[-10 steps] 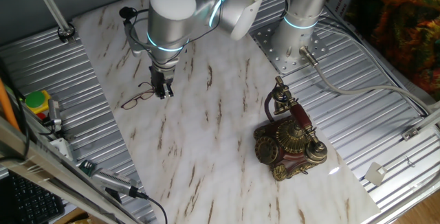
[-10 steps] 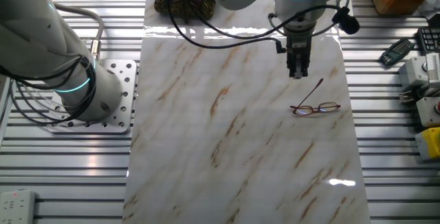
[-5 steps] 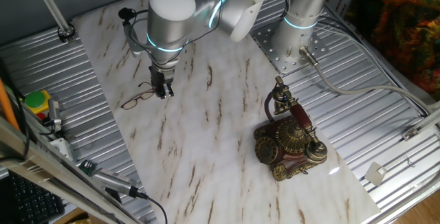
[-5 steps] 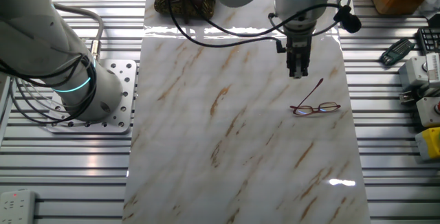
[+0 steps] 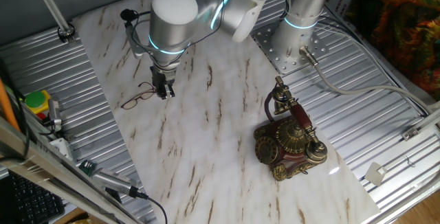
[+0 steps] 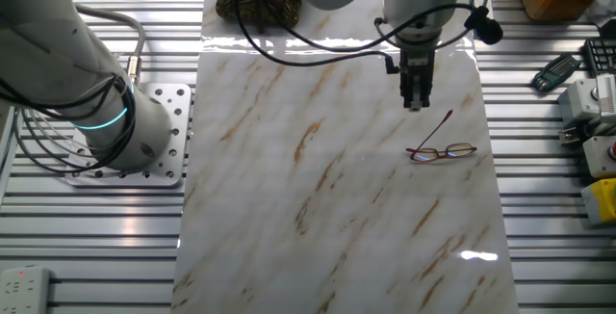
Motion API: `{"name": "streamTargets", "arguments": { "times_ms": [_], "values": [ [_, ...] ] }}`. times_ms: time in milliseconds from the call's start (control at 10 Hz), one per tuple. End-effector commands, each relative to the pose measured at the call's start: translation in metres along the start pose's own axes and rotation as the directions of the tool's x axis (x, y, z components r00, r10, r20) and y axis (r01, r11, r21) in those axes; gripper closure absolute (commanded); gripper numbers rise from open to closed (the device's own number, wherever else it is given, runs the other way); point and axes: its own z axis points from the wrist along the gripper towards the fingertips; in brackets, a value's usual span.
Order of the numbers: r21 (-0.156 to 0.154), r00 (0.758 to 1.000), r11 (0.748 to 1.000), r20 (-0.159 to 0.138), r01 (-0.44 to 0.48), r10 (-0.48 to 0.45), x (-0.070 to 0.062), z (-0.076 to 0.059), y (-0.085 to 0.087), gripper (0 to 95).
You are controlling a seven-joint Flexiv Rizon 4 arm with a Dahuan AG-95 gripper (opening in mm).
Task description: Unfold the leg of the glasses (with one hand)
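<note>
The glasses (image 6: 441, 150) are thin reddish-brown wire spectacles lying on the marble sheet near its right edge. One leg (image 6: 444, 123) sticks out at an angle from the frame towards the arm. In one fixed view the glasses (image 5: 137, 99) lie just left of the hand. My gripper (image 6: 416, 103) points straight down, a short way beyond the tip of that leg and apart from it. In one fixed view the gripper (image 5: 163, 94) stands just right of the frame. Its black fingers look pressed together with nothing between them.
An ornate antique telephone (image 5: 289, 138) stands on the marble sheet (image 5: 206, 128), far from the glasses. Small devices (image 6: 597, 112) lie on the ribbed metal table past the sheet's edge. The arm's base plate (image 6: 159, 126) sits on the opposite side.
The arm has shifted only a hair. The glasses lie where they were, with the leg at the same angle.
</note>
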Motion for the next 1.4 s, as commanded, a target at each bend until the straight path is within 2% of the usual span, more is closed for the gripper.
{"name": "streamTargets", "arguments": {
  "times_ms": [100, 500, 1400],
  "values": [
    [-0.002, 1.000, 1.000, 0.004, -0.001, 0.001, 0.002, 0.000, -0.002, 95.0],
    [0.004, 1.000, 1.000, 0.008, 0.001, -0.001, 0.005, 0.003, -0.005, 95.0],
    [0.003, 0.999, 0.999, 0.037, 0.035, -0.035, 0.002, 0.016, -0.029, 95.0]
  ]
}}
